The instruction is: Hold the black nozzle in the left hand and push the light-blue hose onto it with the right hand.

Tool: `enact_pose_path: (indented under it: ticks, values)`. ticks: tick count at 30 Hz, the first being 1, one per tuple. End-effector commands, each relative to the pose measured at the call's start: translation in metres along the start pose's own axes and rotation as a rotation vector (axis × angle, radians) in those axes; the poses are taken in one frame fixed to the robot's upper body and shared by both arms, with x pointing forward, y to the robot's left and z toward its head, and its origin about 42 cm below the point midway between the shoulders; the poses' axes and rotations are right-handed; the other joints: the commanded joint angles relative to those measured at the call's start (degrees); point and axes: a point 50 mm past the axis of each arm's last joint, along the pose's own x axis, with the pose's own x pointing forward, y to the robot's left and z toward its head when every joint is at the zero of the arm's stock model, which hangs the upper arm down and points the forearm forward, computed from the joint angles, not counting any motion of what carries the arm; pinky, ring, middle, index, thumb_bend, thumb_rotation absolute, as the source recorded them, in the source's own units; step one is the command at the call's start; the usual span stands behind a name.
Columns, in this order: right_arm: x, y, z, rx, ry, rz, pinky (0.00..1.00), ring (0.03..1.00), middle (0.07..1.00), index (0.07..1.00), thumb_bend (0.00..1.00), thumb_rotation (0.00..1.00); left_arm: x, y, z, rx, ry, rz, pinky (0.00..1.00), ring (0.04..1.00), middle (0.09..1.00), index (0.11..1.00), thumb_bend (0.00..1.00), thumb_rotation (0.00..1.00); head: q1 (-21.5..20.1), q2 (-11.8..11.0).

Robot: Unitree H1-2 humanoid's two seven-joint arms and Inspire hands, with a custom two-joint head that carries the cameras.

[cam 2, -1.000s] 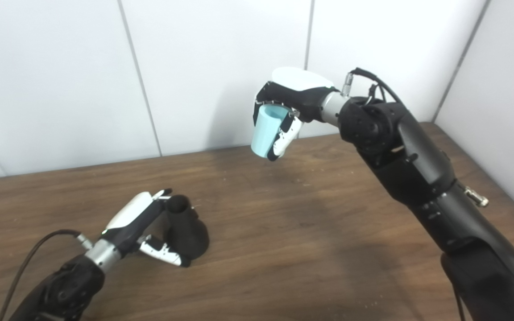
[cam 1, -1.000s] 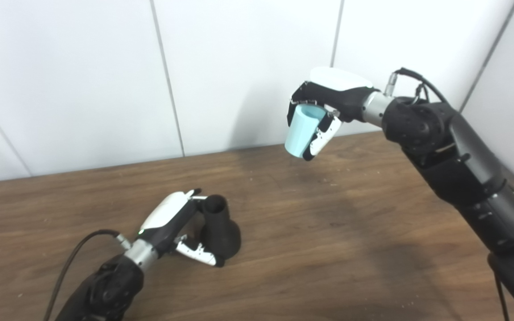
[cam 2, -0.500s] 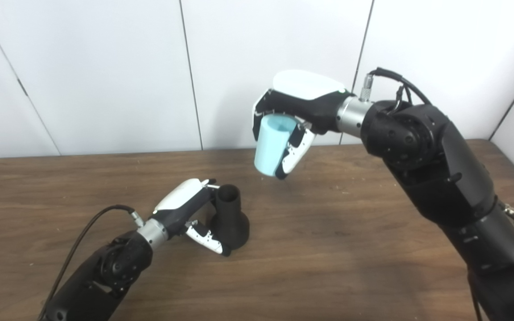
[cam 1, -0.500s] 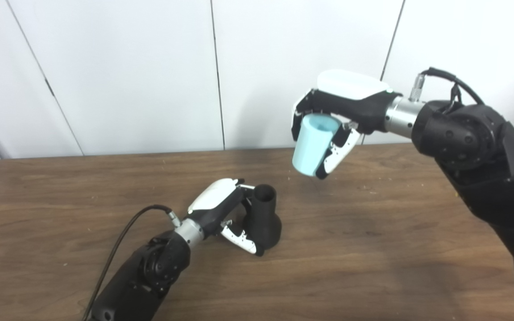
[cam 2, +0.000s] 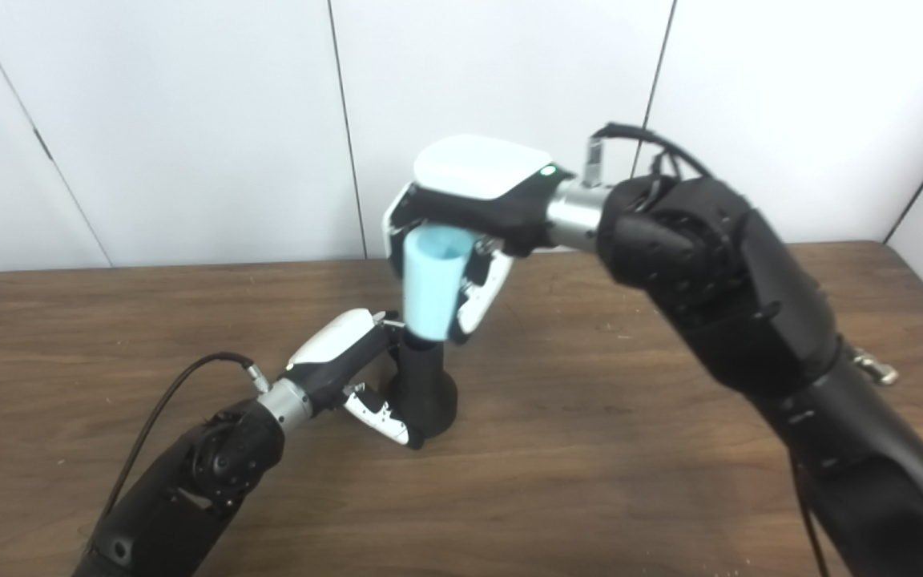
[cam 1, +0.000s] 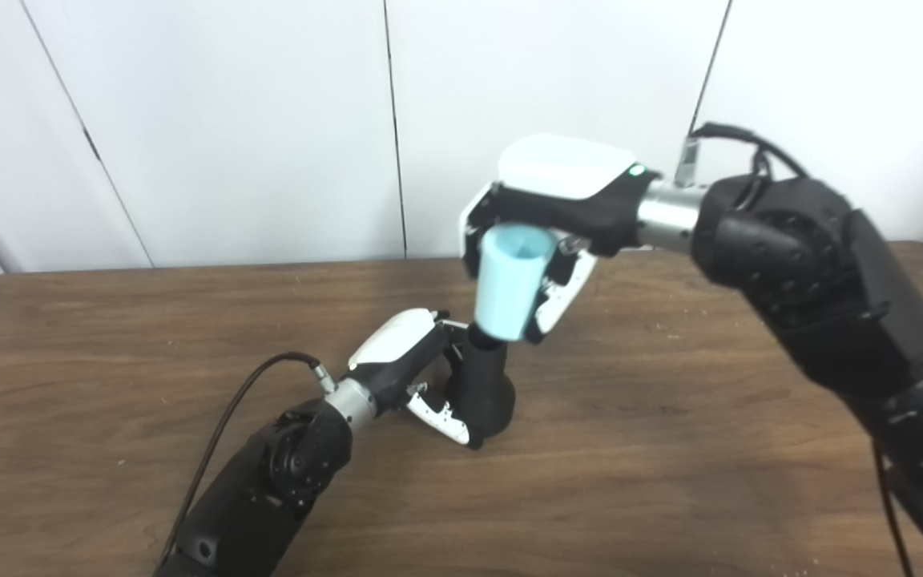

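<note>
A nozzle (cam 1: 484, 389) stood upright near the middle of a table (cam 1: 670, 449), with the left hand (cam 1: 409, 373) wrapped around it from its 9 o'clock side, that arm reaching in from 7 o'clock. A hose (cam 1: 508, 280) sat directly above the nozzle, its lower end meeting the nozzle's top. The right hand (cam 1: 546, 216) held the hose from above and from its 3 o'clock side, that arm stretching away toward 4 o'clock, and a wall (cam 1: 269, 120) stood behind the table at 12 o'clock.

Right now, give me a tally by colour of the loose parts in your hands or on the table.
Black: 1, the black nozzle, held by the left hand.
Light blue: 1, the light-blue hose, held by the right hand over the nozzle's top.
Total: 2.
</note>
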Motion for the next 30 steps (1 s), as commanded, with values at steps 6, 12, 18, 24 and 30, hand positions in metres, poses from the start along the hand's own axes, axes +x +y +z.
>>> enact_pose_path:
  ticks: [6, 12, 18, 24, 30]
  values:
    - [0.007, -0.019, -0.002, -0.054, -0.014, -0.072, 0.45, 0.437, 0.480, 0.483, 0.50, 0.00, 0.001, -0.032, 0.005, -0.005, 0.029, -0.129, 1.00, 0.623, 0.453, 0.502, 0.53, 0.00, 0.56, 0.45]
    - [0.014, -0.016, -0.007, -0.028, 0.012, -0.089, 0.46, 0.442, 0.482, 0.475, 0.50, 0.00, -0.001, -0.030, 0.006, -0.009, 0.026, -0.124, 1.00, 0.624, 0.453, 0.502, 0.53, 0.00, 1.13, 0.99]
    - [0.022, -0.015, -0.012, -0.012, 0.055, -0.130, 0.43, 0.439, 0.487, 0.474, 0.50, 0.00, -0.003, -0.033, 0.007, -0.010, 0.031, -0.127, 1.00, 0.618, 0.454, 0.503, 0.53, 0.00, 0.76, 1.18]
    - [0.020, -0.015, -0.019, -0.036, 0.082, -0.160, 0.38, 0.442, 0.495, 0.479, 0.50, 0.00, -0.004, -0.034, 0.007, -0.015, 0.030, -0.131, 1.00, 0.617, 0.458, 0.505, 0.52, 0.00, 0.64, 1.44]
    - [0.018, -0.010, -0.022, -0.050, 0.095, -0.161, 0.37, 0.440, 0.497, 0.482, 0.50, 0.00, -0.003, -0.032, 0.007, -0.016, 0.034, -0.136, 1.00, 0.617, 0.458, 0.505, 0.52, 0.00, 0.62, 1.70]
